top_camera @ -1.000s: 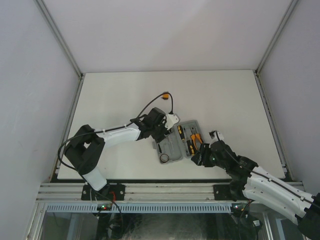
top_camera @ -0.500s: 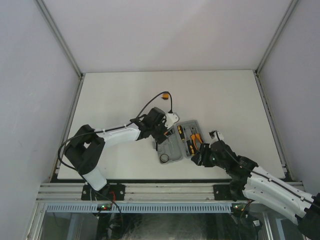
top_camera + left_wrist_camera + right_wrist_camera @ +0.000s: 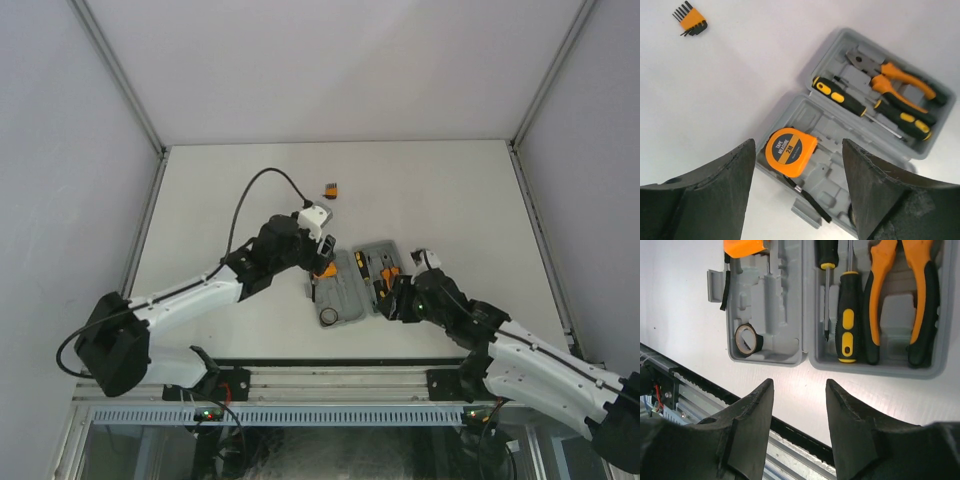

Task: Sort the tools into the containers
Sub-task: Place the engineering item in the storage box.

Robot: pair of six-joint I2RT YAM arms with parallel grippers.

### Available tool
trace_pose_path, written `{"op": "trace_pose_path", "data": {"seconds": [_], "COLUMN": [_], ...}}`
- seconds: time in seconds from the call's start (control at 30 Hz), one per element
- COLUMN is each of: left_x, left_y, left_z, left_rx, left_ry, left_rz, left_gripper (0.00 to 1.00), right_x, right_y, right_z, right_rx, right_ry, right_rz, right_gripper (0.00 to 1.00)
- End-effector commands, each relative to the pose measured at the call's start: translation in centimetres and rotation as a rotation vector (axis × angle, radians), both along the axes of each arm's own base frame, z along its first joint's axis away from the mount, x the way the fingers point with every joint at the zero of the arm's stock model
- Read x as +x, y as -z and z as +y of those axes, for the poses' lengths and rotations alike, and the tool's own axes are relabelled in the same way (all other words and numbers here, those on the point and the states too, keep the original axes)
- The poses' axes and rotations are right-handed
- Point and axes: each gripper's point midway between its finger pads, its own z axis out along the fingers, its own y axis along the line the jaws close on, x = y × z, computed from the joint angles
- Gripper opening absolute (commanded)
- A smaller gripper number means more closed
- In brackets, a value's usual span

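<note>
The grey tool case (image 3: 345, 296) lies open on the white table (image 3: 450, 190) between the 2 arms, both halves facing up.

One half holds the orange-handled pliers (image 3: 872, 74) and 2 black-and-yellow screwdrivers (image 3: 839, 96) (image 3: 903, 118). The screwdrivers lie side by side, head to tail, next to the pliers.

The other half holds the round orange tape measure (image 3: 790, 151) at one end. Its black strap (image 3: 807, 197) lies over the outer rim by the latch. A small black ring (image 3: 746, 339) sits in a round recess at the opposite end of that half.

The left gripper (image 3: 798, 150) hangs over the tape measure with its jaws wide apart and nothing between them. The tape measure shows in the gap below, clear of both fingers (image 3: 715, 195).

The right gripper (image 3: 799, 390) is at the near edge of the case, roughly in line with the hinge. Its jaws are also spread and empty. The right wrist view looks down on both halves past the fingertips (image 3: 747, 435).

1 tool is outside the case: a set of black hex keys in an orange holder (image 3: 690, 22). It lies on the bare table toward the far side, well apart from the case and from both grippers. The overhead view shows it as a tiny orange-and-black block.
</note>
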Motion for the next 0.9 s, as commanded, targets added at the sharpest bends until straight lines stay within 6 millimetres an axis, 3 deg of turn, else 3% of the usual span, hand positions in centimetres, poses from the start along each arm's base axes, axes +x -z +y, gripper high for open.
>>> {"op": "trace_pose_path", "data": {"seconds": [0.0, 0.13, 0.5, 0.87], "left_x": [-0.1, -0.9, -2.7, -3.0], "left_y": [-2.7, -1.6, 3.4, 5.8], "left_z": [0.4, 2.3, 6.5, 6.4], "left_rx": [-0.271, -0.391, -0.543, -0.481], "left_ry": [-0.167, -0.315, -0.477, -0.48], "left_rz": [0.041, 0.13, 0.336, 0.4], "left_gripper": [0.73, 0.68, 0.53, 0.35], "right_x": [2.5, 4.2, 9.5, 13.2], "right_y": [-3.3, -4.4, -4.7, -2.7], "right_z": [2.4, 4.3, 9.4, 12.8], "right_rx": [0.058, 0.048, -0.015, -0.018], "right_ry": [-0.029, -0.072, -0.209, -0.267], "right_rz": [-0.095, -0.121, -0.161, -0.11], "right_gripper": [0.45, 0.42, 0.32, 0.26]}}
